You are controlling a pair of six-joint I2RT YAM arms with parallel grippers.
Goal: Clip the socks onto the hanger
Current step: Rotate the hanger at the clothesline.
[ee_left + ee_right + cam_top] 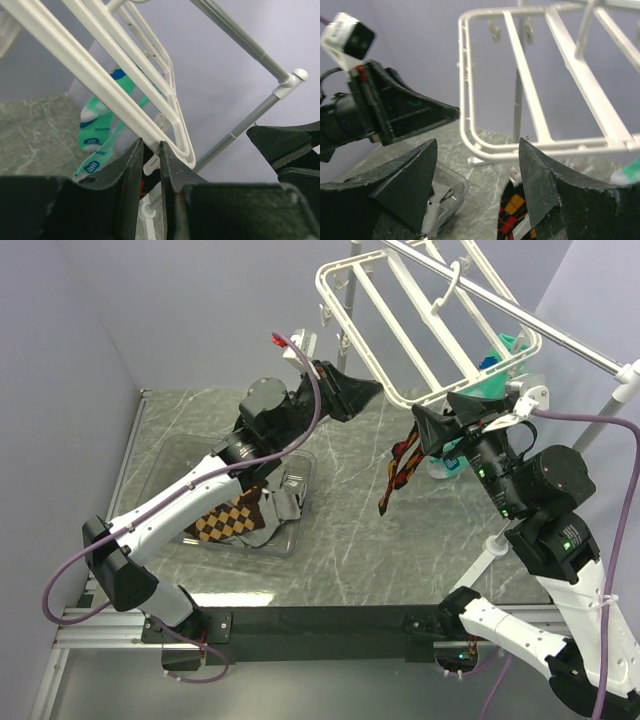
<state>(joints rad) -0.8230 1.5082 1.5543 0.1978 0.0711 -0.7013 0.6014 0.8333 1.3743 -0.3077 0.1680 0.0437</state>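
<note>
The white hanger (430, 392) hangs from a silver pole at the back right. My left gripper (372, 392) is raised at its near left corner, and in the left wrist view (150, 142) its jaws are closed on the hanger (75, 65) rim. An argyle sock (400, 470) hangs clipped from the front rim. A mint-green sock (490, 380) hangs further right and shows in the left wrist view (95, 125). My right gripper (445, 412) is open and empty just below the front rim (526, 75), above the hanging argyle sock (517, 210).
A clear plastic bin (290, 540) at the left holds another argyle sock (225, 520) and grey fabric. The silver pole (560, 340) and its upright stand are at the right. Lilac walls close the left and back.
</note>
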